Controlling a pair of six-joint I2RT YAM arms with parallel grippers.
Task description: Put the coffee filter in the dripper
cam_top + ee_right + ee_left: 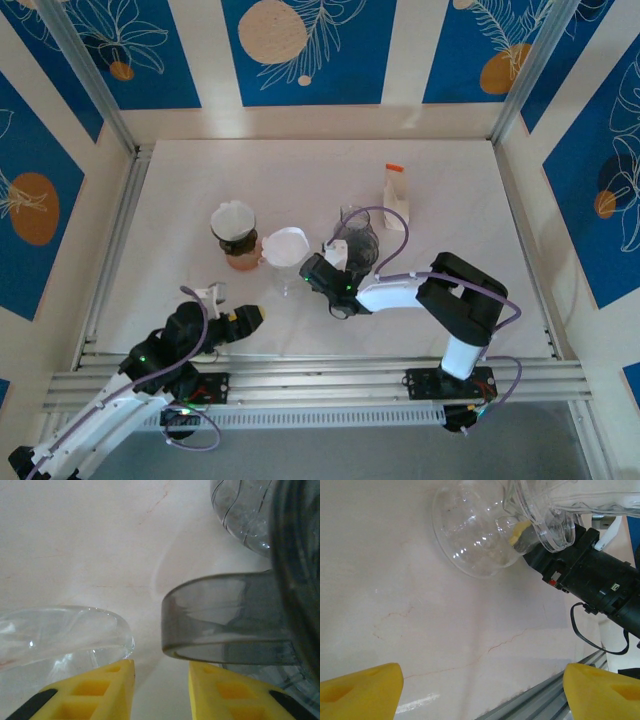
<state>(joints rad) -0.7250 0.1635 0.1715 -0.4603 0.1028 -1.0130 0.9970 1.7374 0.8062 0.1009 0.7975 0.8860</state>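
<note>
My right pincer [161,690] is hovering narrowly parted and empty between the dripper [60,630] and the jug handle [225,625]; my left pincer [482,687] is hanging wide over the worktop [420,630], holding nothing. The filter [233,215] is sitting in the clear dripper, beside the brown cup. Judgement: I am needing only to draw back clear of the filter without disturbing it.
</note>
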